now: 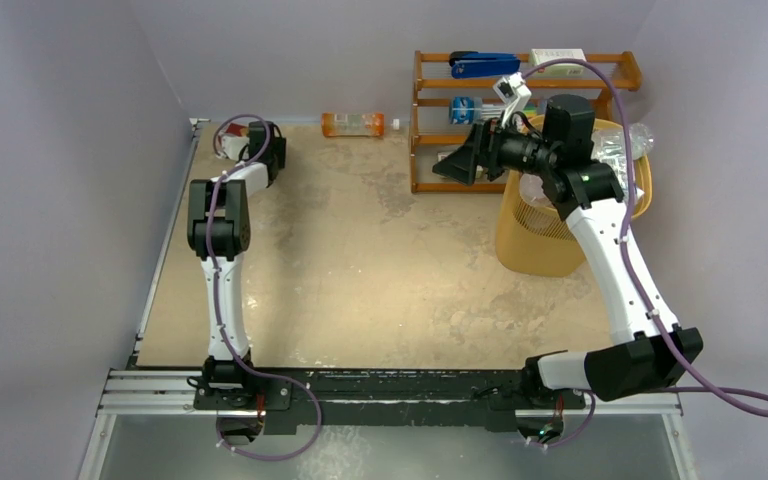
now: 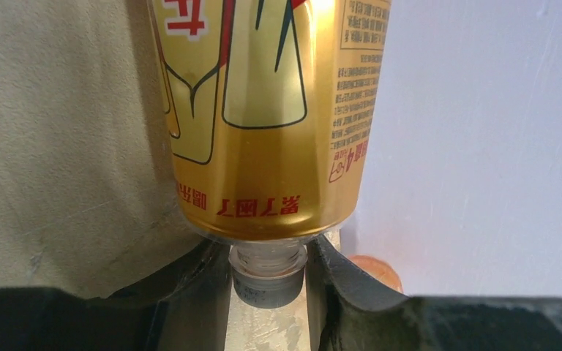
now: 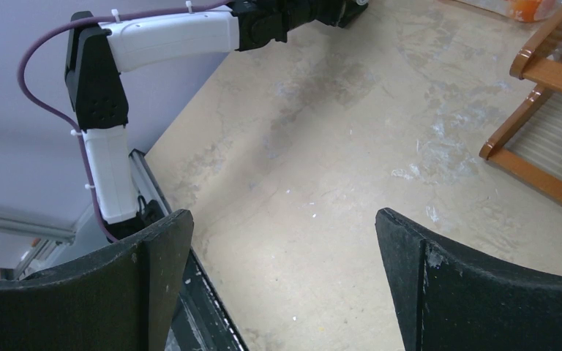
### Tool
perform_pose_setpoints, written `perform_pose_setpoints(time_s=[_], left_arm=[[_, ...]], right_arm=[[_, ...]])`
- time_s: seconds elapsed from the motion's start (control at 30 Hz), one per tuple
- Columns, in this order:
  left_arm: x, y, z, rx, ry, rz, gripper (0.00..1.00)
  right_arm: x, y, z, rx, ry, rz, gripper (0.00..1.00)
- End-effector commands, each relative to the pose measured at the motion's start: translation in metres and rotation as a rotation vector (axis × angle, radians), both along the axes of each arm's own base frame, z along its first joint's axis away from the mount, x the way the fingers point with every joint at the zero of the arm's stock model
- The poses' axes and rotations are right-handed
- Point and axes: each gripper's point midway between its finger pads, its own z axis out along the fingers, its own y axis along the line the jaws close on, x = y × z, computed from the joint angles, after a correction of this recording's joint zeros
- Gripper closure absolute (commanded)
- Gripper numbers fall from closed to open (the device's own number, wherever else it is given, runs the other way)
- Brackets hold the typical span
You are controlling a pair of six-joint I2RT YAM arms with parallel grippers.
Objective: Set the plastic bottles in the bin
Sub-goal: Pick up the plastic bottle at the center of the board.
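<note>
A gold-labelled plastic bottle [image 2: 263,110] with red print and a grey cap lies in the far left corner of the table. My left gripper [image 2: 267,250] is shut on its neck, one finger on each side; in the top view that gripper [image 1: 250,140] is by the back wall. An orange bottle [image 1: 352,124] lies along the back wall. The yellow-orange latticed bin [image 1: 535,235] stands at the right with clear bottles [image 1: 625,150] in it. My right gripper [image 1: 460,160] is open and empty, held in the air left of the bin; the right wrist view [image 3: 285,248] shows only bare table between its fingers.
A brown wooden shelf rack [image 1: 430,130] stands at the back behind the bin, with a blue stapler [image 1: 480,65] and a white box [image 1: 557,57] on top. The back wall is close to the left gripper. An orange rounded thing [image 2: 369,270] shows behind the left gripper's right finger.
</note>
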Motion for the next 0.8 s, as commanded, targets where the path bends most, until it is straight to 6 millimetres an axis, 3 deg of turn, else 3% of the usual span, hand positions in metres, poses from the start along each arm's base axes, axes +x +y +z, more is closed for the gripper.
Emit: perform_pose_setpoints(time_s=[0.0, 0.23, 0.4, 0.77], left_arm=[[-0.007, -0.003, -0.010, 0.035, 0.026, 0.006, 0.70], [-0.034, -0.014, 0.027, 0.094, 0.023, -0.124, 0.75], [-0.075, -0.029, 0.051, 0.125, 0.030, -0.253, 0.74], [-0.190, -0.123, 0.082, 0.196, 0.094, -0.781, 0.73]], right_arm=[[-0.006, 0.005, 0.017, 0.017, -0.091, 0.041, 0.04], [-0.013, 0.006, 0.025, 0.033, -0.096, 0.043, 0.05], [-0.024, 0.005, 0.031, 0.046, -0.100, 0.037, 0.05], [-0.041, -0.008, 0.031, 0.013, -0.039, -0.038, 0.05]])
